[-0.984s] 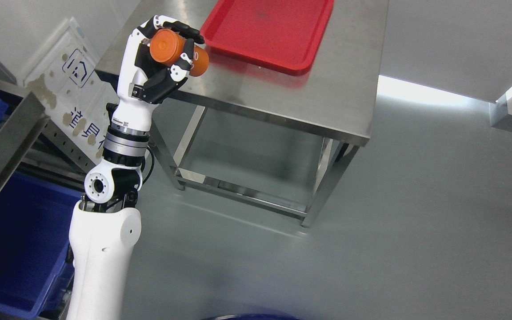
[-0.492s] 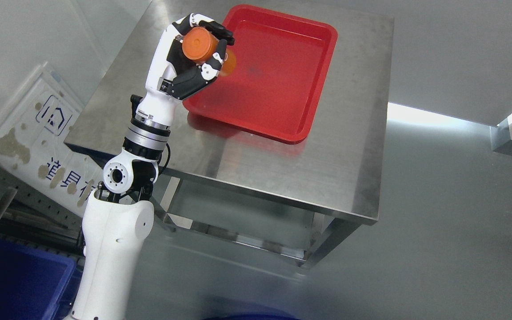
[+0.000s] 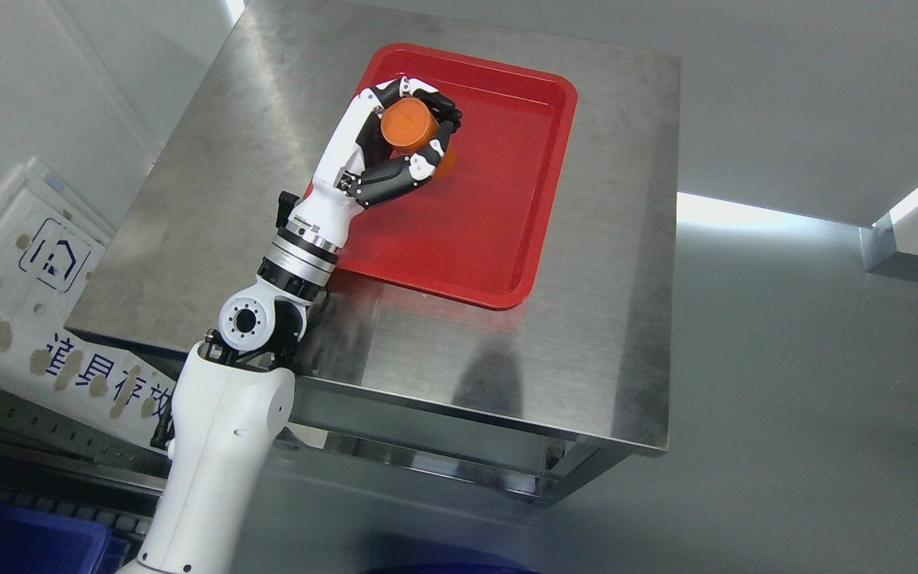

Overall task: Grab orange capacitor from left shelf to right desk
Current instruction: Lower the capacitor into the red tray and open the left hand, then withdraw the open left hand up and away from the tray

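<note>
While the left hand [image 3: 395,155] reaches out over the red tray [image 3: 507,239], its fingers [image 3: 423,159] are wrapped around the orange capacitor [image 3: 411,131], which sits in the grasp above the tray's upper left part with one round end facing the camera. Whether the capacitor touches the tray floor cannot be told. This tray lies on the steel desk [image 3: 602,335], toward its far side. To the left of the tray, beyond the desk edge, a white sign board [image 3: 21,319] with blue characters leans near the wall, and below it shows the corner of a blue bin [image 3: 21,542].
</note>
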